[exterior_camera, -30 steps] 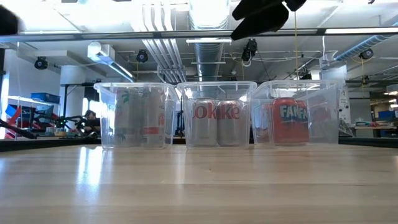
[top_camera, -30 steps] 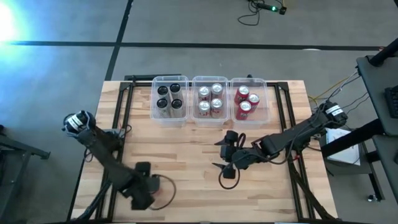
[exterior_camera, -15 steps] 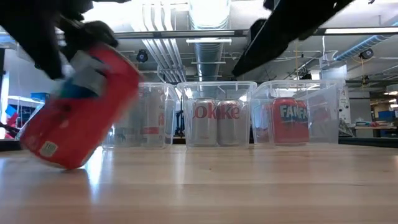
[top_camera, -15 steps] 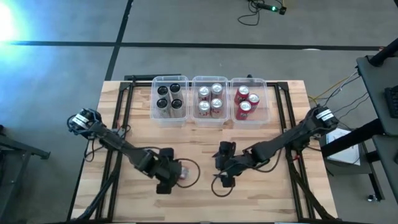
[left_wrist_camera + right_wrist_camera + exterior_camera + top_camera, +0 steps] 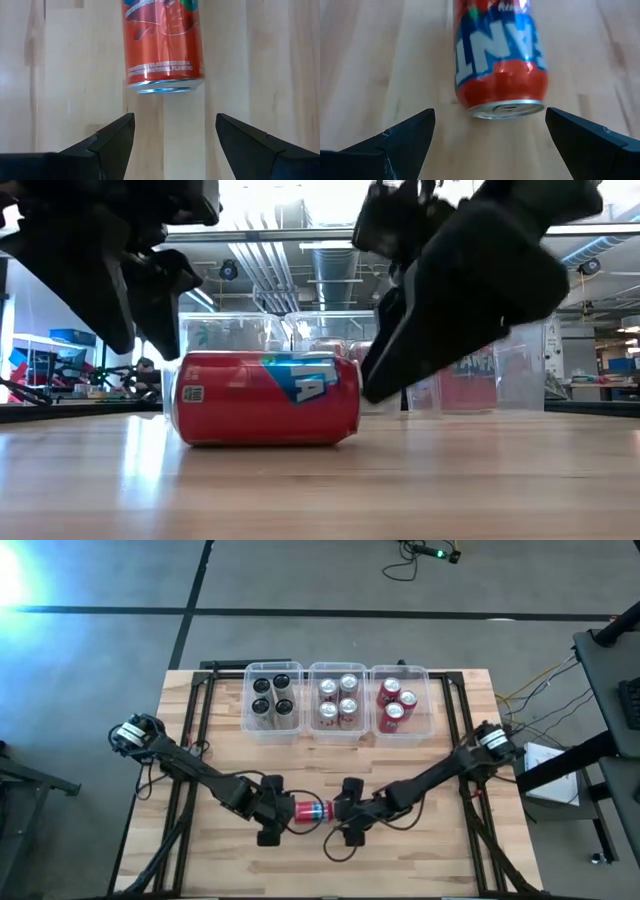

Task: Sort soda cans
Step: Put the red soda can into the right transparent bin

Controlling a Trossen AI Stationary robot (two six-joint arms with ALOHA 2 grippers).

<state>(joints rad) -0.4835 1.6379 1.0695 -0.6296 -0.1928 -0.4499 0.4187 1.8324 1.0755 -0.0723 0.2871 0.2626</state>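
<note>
Red soda can lying on its side on the wooden surface, near the front middle, well apart from the bins. High view: left gripper just beside one end of the can, right gripper just beside the other end, both pointed at it from opposite sides. Three clear bins in a row at the far edge: left bin with four black-topped grey cans, middle bin with four silver cans, right bin with three red cans.

Low view: red can flat on the surface, long axis across the picture, blue-and-white logo on its side. Dark left gripper above and beside the can's left end, dark right gripper at its right end; contact not clear from here. Bins partly hidden behind, right bin visible.

Left wrist view: can ahead, silver end facing the camera, lying on the wood. Both dark fingers spread wide, open, empty, can beyond the tips, not touching.

Right wrist view: can ahead, silver end toward the camera, white lettering on blue along its side. Fingers spread wide, open, holding nothing, can clear of the tips.
</note>
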